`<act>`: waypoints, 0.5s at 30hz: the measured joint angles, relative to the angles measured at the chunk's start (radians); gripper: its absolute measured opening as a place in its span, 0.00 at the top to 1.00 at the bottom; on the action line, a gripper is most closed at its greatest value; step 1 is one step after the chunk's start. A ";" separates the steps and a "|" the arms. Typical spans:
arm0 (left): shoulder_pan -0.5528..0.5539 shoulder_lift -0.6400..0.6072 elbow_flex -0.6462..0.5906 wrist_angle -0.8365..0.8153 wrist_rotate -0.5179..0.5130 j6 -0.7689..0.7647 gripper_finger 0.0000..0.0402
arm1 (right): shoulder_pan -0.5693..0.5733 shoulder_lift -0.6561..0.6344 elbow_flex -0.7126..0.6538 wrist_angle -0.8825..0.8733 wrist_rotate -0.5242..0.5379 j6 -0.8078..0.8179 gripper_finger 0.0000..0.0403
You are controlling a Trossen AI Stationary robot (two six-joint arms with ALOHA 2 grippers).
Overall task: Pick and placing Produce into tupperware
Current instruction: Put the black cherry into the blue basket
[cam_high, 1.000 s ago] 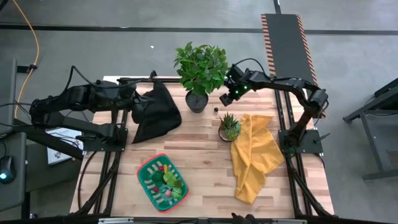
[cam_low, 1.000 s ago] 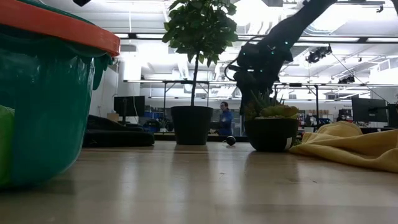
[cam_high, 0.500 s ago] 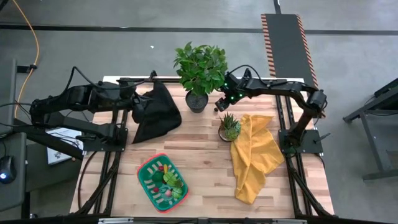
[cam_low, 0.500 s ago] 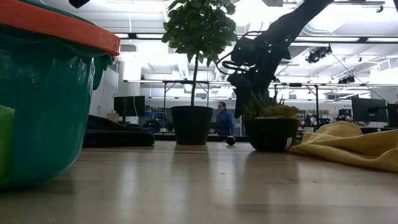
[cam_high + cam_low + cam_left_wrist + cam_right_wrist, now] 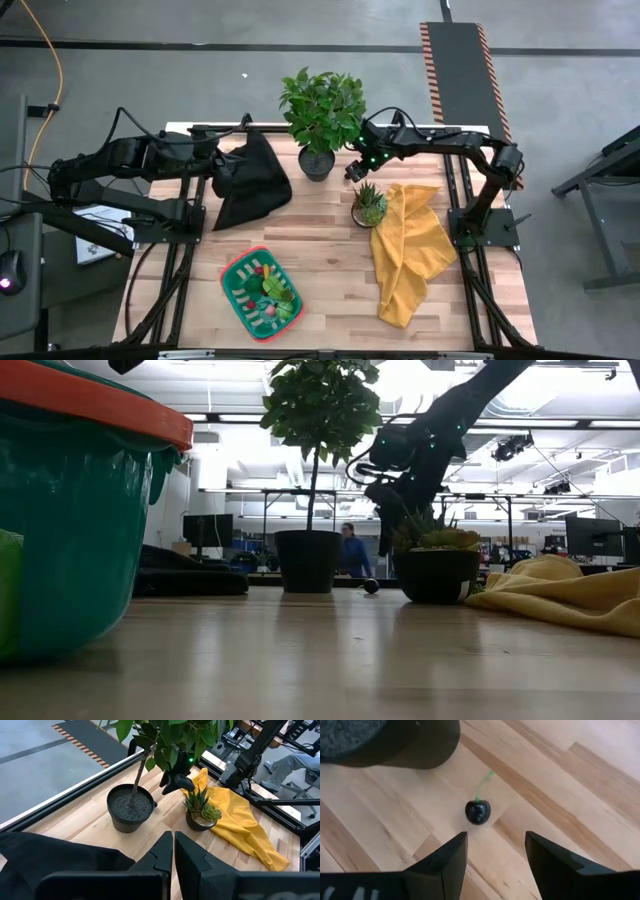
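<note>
A small dark cherry with a green stem [image 5: 478,812] lies on the wooden table between the two plant pots; it also shows in the low view [image 5: 371,586]. My right gripper [image 5: 496,845] is open and hangs above the cherry, fingers pointing down, one on either side of it, without touching; the gripper also shows in the high view [image 5: 352,172]. The green tupperware with the red rim [image 5: 262,292] stands at the near left and holds several toy produce pieces. My left gripper [image 5: 173,852] is shut and empty, raised over the black cloth [image 5: 245,180] at the far left.
The large leafy potted plant [image 5: 322,115] stands just left of the cherry and the small spiky potted plant [image 5: 369,203] just nearer. A yellow cloth [image 5: 405,250] lies at the right. A person [image 5: 348,550] shows in the room behind.
My right gripper has gone a little nearer, staying beside the leafy plant and close to the cherry. The cherry has stayed where it was.
</note>
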 joint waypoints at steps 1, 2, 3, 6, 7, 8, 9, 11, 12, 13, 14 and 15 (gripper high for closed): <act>0.000 0.000 0.000 -0.001 0.000 0.000 0.98 | 0.002 0.000 0.000 -0.003 0.000 0.000 0.53; 0.000 0.000 0.000 -0.001 0.000 0.000 0.98 | 0.004 0.000 0.000 -0.003 -0.003 0.000 0.53; 0.000 0.000 0.000 -0.004 0.000 0.000 0.98 | 0.007 0.000 0.000 -0.006 -0.007 0.001 0.53; 0.000 0.000 0.000 -0.021 -0.002 0.000 0.98 | 0.014 0.000 0.000 -0.028 -0.010 0.008 0.53; 0.000 0.000 0.000 -0.026 -0.002 0.000 0.98 | 0.014 0.000 0.000 -0.033 -0.010 0.008 0.53; 0.000 0.000 0.000 -0.028 -0.002 0.000 0.98 | 0.015 0.000 0.000 -0.037 -0.011 0.008 0.53; 0.000 0.000 0.000 -0.027 -0.002 0.000 0.98 | 0.016 0.000 0.000 -0.042 -0.011 0.009 0.53; 0.000 0.000 0.000 -0.027 -0.002 0.000 0.98 | 0.016 0.000 0.000 -0.049 -0.011 0.014 0.53; 0.000 0.000 0.000 -0.027 -0.002 0.000 0.98 | 0.016 0.000 0.000 -0.049 -0.010 0.019 0.53; 0.000 0.000 0.000 -0.027 -0.002 0.000 0.98 | 0.016 0.000 0.000 -0.048 -0.011 0.020 0.53; 0.000 0.000 0.000 -0.027 -0.002 0.000 0.98 | 0.015 0.000 0.000 -0.049 -0.011 0.025 0.53; 0.000 0.000 0.000 -0.027 -0.002 0.000 0.98 | 0.015 0.000 0.000 -0.048 -0.010 0.027 0.53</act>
